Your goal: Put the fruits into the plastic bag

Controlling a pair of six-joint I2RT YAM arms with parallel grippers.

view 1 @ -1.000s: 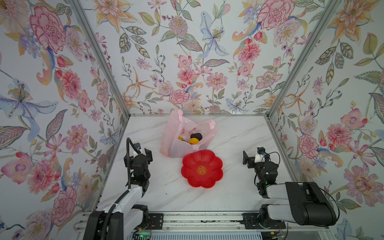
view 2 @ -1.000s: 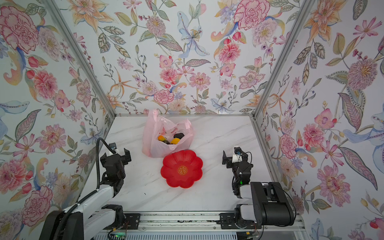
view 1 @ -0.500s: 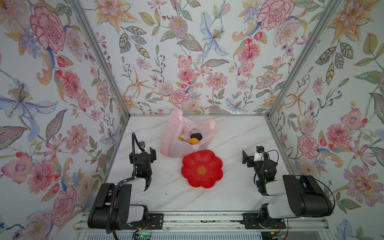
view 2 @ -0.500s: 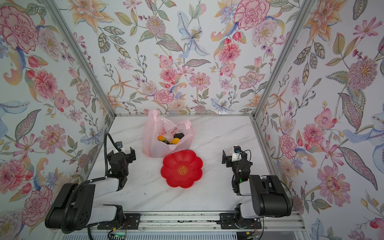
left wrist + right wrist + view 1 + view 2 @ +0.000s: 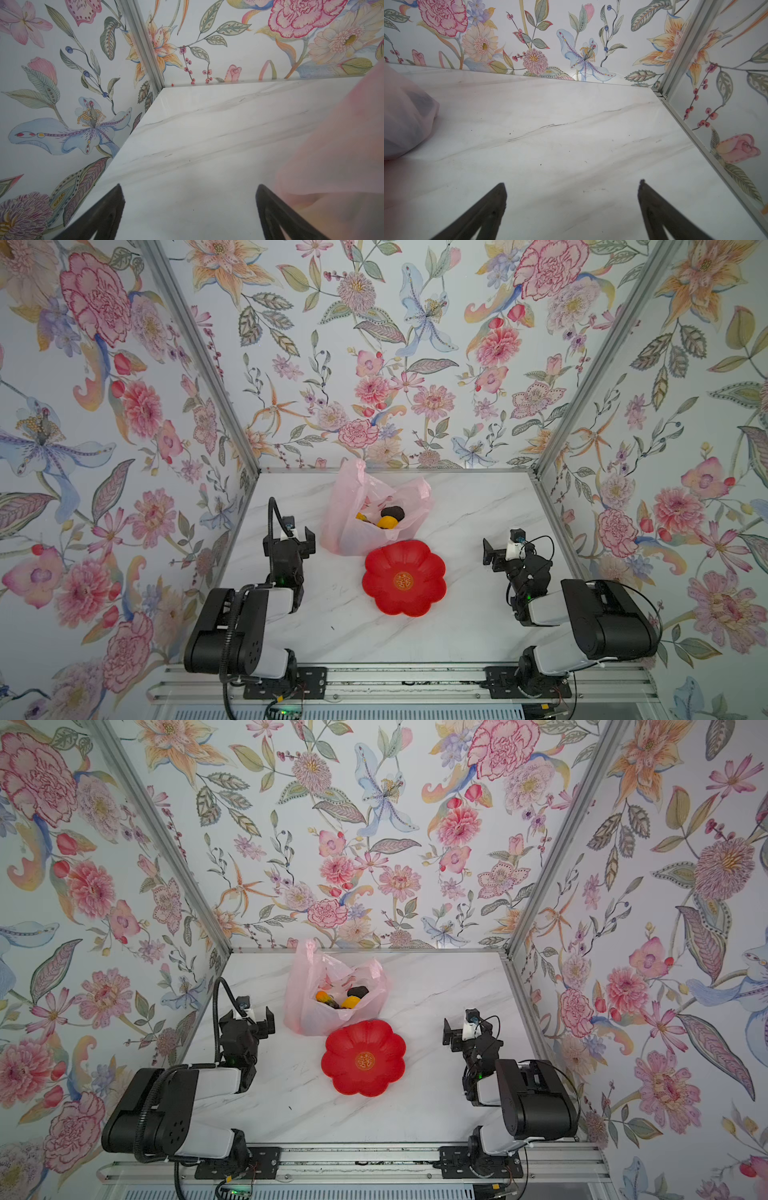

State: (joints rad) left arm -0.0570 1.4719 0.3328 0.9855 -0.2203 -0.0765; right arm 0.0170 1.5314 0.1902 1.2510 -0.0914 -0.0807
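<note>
The pale pink plastic bag [image 5: 353,506] [image 5: 309,986] stands open at the back middle of the marble table. In its mouth lie fruits: a yellow one [image 5: 386,523] [image 5: 348,1003], a blackish one [image 5: 393,512] [image 5: 358,991] and an orange one [image 5: 321,996]; any others are hidden by the film. My left gripper [image 5: 291,537] [image 5: 249,1019] [image 5: 189,187] is open and empty, low over the table just left of the bag [image 5: 332,145]. Far right of the bag [image 5: 404,116], my right gripper [image 5: 505,553] [image 5: 463,1036] [image 5: 572,184] is open and empty.
A red flower-shaped plate [image 5: 382,572] [image 5: 343,1052] with nothing on it lies just in front of the bag. Flowered walls with metal corner posts [image 5: 199,356] close in the left, back and right sides. Both arms are folded near the front rail [image 5: 374,684].
The left arm has folded back toward its base, and its gripper has shifted slightly toward the bag. The right arm has barely moved. Both grippers stayed open.
</note>
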